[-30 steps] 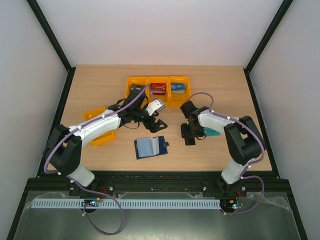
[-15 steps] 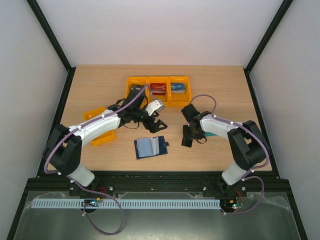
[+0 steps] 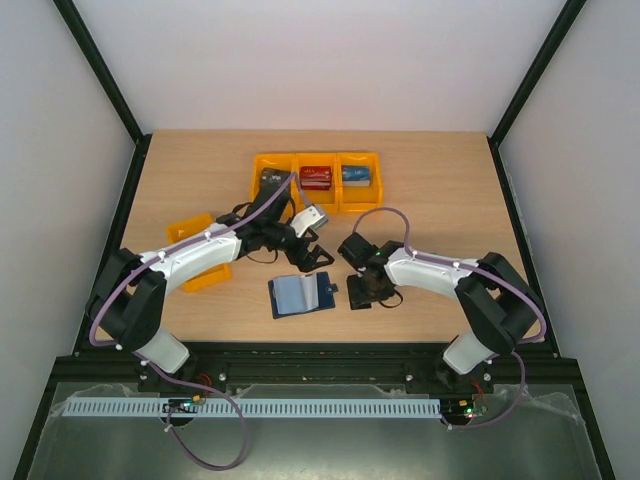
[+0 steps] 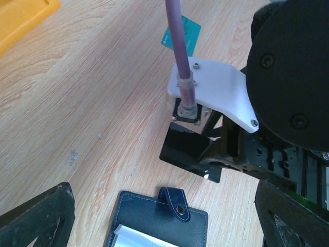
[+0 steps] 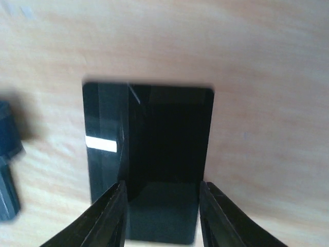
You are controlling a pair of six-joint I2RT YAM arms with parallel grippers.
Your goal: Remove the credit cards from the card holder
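Our right gripper (image 3: 362,290) has swung from the right of the frame toward the centre and narrowed its jaws. It now stands partly open over the black card (image 5: 154,139), with nothing clamped that we can see. That card lies flat on the worktop (image 3: 450,180), just right of the card holder (image 3: 303,294), so we judge it already out. Our left gripper (image 3: 316,258) hangs wide open and empty just above the holder.

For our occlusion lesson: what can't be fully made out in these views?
Top view: black card largely hidden under right gripper.
Left wrist view: card holder cut off by bottom edge; teal card partly behind cable.
Right wrist view: card holder blurred at left edge.
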